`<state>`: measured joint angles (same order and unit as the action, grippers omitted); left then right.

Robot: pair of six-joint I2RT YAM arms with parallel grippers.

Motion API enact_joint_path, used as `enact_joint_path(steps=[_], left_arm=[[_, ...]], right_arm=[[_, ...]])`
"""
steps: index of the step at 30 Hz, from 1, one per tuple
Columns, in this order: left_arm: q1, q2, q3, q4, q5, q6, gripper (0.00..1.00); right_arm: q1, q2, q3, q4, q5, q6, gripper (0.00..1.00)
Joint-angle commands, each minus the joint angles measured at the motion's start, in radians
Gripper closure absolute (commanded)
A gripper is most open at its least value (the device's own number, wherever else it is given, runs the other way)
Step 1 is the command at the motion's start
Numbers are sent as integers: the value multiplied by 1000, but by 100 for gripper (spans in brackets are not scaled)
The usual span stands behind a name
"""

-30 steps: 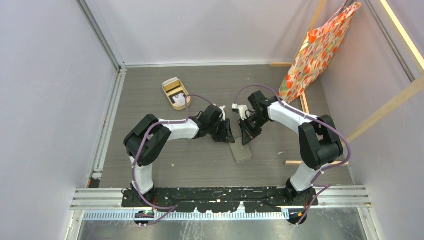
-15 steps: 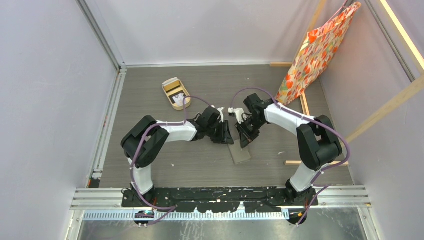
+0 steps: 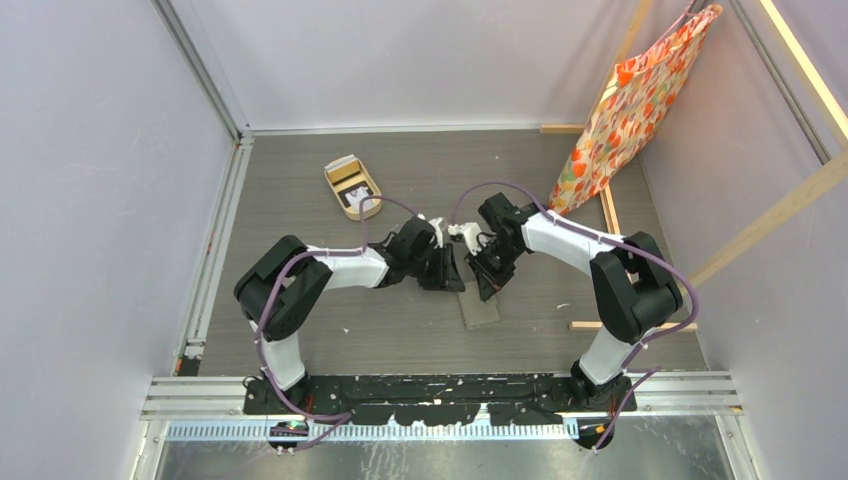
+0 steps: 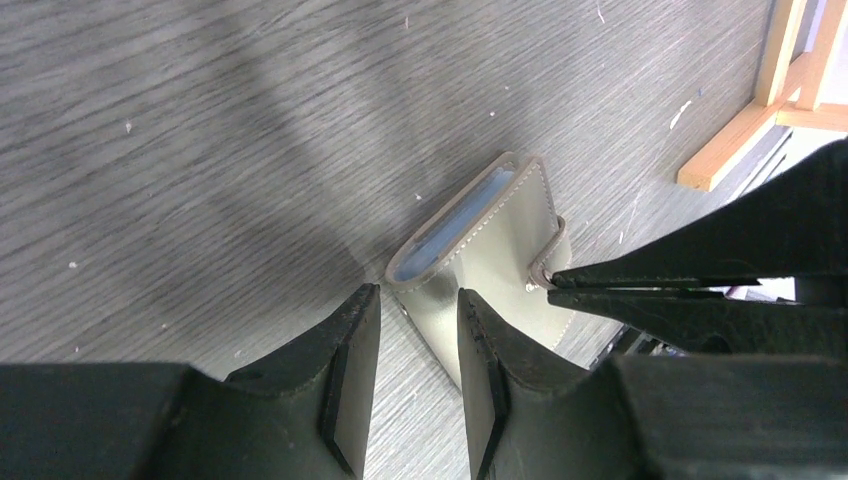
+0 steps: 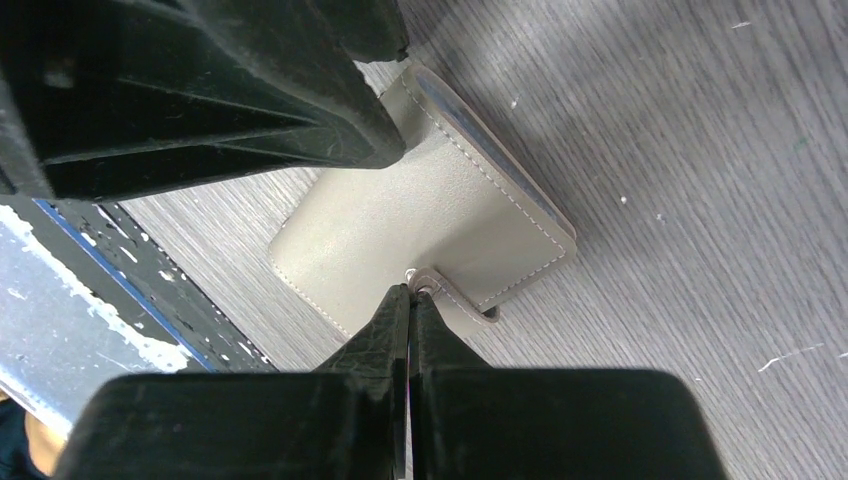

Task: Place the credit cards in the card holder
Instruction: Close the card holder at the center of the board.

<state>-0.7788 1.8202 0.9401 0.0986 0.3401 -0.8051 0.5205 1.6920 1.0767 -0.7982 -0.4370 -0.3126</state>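
Leather, or something like it, is my guess for the card holder (image 5: 420, 235) — soft, light, with a flap likely to spring back; it lies folded shut on the grey surface (image 3: 300, 160) between the two arms, near the middle, its stitched cover up and a pale bluish sleeve edge showing along one side. The right end effector (image 5: 410, 295) has its fingers pressed together with no gap, tips right at the snap tab; whether they pinch the tab or only touch it, I cannot tell. The left end effector (image 4: 418, 295) stands narrowly parted, its fingers just beside the holder's near corner and holding nothing.

From here I'd judge the snap needs a firm tug while the body is pinned; the tab is the place to pull, and an edge or corner of the cover the place to steady it, since so light a thing would slide on the smooth wood grain. The credit cards (image 3: 351, 199) should be stiff, thin and slick — best taken by an edge; they sit in the tan tray (image 3: 333, 186), well apart at the far left.

Counted: one card holder; one tray; the cards show only as pale and dark shapes, too small to number.
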Motion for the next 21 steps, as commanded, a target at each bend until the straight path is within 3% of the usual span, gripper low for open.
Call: enact_joint_path(steps=[1, 21], left_arm=[[-4, -84, -22, 65, -9, -8, 64], [-4, -434, -266, 45, -122, 3, 63]], right_arm=[[21, -48, -12, 31, 42, -9, 99], [106, -61, -27, 66, 135, 16, 98]])
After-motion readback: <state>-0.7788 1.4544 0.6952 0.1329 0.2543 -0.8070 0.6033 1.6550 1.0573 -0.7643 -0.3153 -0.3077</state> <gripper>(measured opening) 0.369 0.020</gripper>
